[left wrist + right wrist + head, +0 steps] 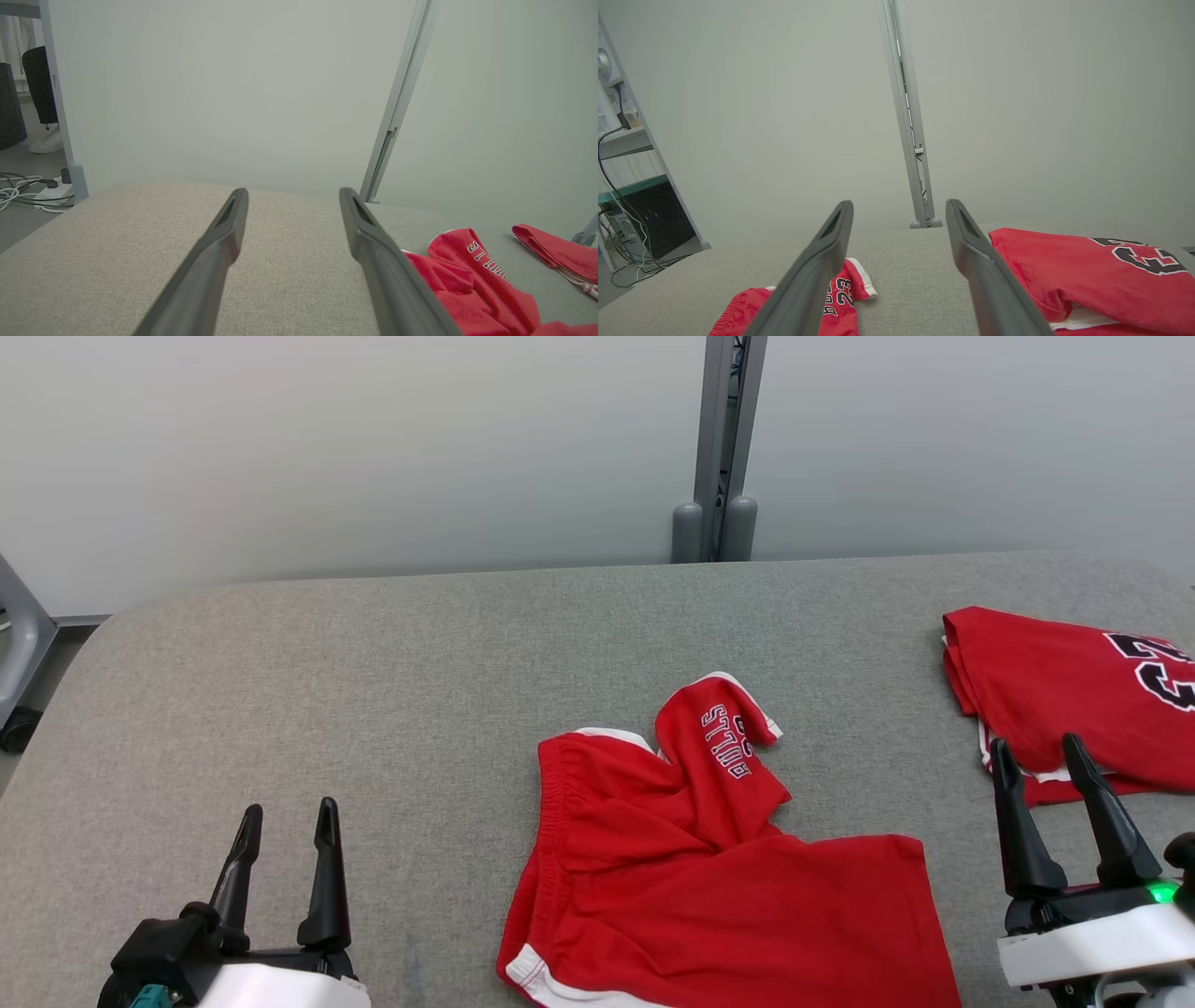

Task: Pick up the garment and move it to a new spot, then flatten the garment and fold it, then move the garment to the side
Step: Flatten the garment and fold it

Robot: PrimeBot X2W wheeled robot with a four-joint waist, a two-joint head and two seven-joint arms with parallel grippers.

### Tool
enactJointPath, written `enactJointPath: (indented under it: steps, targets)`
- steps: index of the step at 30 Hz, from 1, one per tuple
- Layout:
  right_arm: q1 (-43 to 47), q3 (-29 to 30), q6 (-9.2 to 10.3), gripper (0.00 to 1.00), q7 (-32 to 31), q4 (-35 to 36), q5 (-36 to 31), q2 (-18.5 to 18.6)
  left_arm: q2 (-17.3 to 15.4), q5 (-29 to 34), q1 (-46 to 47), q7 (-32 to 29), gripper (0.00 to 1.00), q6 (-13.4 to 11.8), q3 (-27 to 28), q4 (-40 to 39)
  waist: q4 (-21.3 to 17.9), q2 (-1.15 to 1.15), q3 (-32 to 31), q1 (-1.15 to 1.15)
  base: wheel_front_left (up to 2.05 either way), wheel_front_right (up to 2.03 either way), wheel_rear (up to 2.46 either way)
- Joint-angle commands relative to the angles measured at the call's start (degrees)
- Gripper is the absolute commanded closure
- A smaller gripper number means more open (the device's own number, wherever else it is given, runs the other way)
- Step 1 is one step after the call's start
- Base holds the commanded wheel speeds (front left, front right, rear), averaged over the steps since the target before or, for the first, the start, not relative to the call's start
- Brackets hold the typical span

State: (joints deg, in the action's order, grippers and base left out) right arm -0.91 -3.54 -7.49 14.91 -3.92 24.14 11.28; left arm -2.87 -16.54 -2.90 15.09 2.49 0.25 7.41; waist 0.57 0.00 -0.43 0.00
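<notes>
Head view: crumpled red shorts (709,859) lie at the table's (373,691) near middle; left gripper (288,812) and right gripper (1034,745) hover on either side of the shorts, jaws spread, empty. Left wrist view: shorts toward the table's right. Right wrist view: folded shirt (1064,266) at the table's right. Pick-up seems pending; next, pinch the shorts.

Bright, even, diffuse light; only faint soft shadows beside the red shorts (709,877). Sharp focus; wrist views curve at edges.

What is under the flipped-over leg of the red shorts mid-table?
The flipped leg rests on the shorts themselves and partly on the grey table. Whatever lies beneath that overlap is covered.
</notes>
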Motion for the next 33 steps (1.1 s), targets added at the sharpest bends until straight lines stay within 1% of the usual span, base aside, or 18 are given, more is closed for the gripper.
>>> enactJointPath:
  steps: [1, 15, 18, 20, 22, 25, 29, 31, 33]
  targets:
    - [-0.15, 0.11, -0.01, 0.00, 0.38, 0.06, -0.32, 0.03, -0.13, 0.43, 0.89, 0.05, 0.00, 0.33, 0.25, 0.08, -0.06, 0.00, -0.02, 0.00, 0.00, 0.00, 0.00]
    - [-0.26, 0.47, -0.01, 0.00, 0.38, -0.44, -0.23, -0.04, -0.11, 0.04, 1.16, 0.06, 0.00, 0.49, -0.01, 0.70, -0.36, 0.00, -0.05, 0.00, 0.00, 0.00, 0.00]
    - [0.05, 1.00, -0.01, 0.00, 0.38, -0.46, 0.61, 1.05, -0.11, -1.11, 0.97, 0.06, 0.00, 1.13, -0.84, 1.56, -0.42, 0.00, -0.10, 0.00, 0.00, 0.00, 0.00]
    - [0.86, 0.61, -0.01, 0.00, -0.06, -1.71, 2.52, 2.48, -0.39, -1.34, 0.91, -0.59, 0.00, 1.91, -1.93, 1.93, -0.53, 0.00, -0.21, 0.00, 0.00, 0.00, 0.00]
    - [1.39, -0.26, -0.02, 0.00, -3.35, -2.13, 5.54, 4.45, -1.30, -2.06, 0.72, -2.56, 0.00, 2.97, -3.39, 1.29, -0.63, 0.00, -0.36, 0.00, 0.00, 0.00, 0.00]
    - [2.69, -0.52, -0.01, 0.00, -9.98, -1.30, 9.86, 8.52, -2.99, -3.23, -0.62, -6.72, 0.00, 3.83, -5.01, -1.55, -0.90, 0.00, -0.42, 0.00, 0.00, 0.00, 0.00]
    - [5.79, 0.08, -0.01, 0.00, -20.32, 0.46, 13.92, 12.29, -5.86, -5.82, -3.28, -16.24, 0.00, 4.45, -8.03, -5.91, -1.33, 0.00, -0.27, 0.00, 0.00, 0.00, 0.00]
    - [7.45, 0.31, -0.02, 0.00, -25.31, 1.18, 15.28, 12.89, -7.06, -7.28, -4.63, -21.36, 0.00, 4.70, -10.26, -8.26, -1.55, 0.00, -0.12, 0.00, 0.00, 0.00, 0.00]
    - [8.89, 0.12, -0.01, 0.00, -29.15, 1.81, 15.67, 13.19, -7.88, -9.02, -5.35, -24.99, 0.00, 4.83, -11.89, -10.79, -1.69, 0.00, 0.19, 0.00, 0.00, 0.00, 0.00]
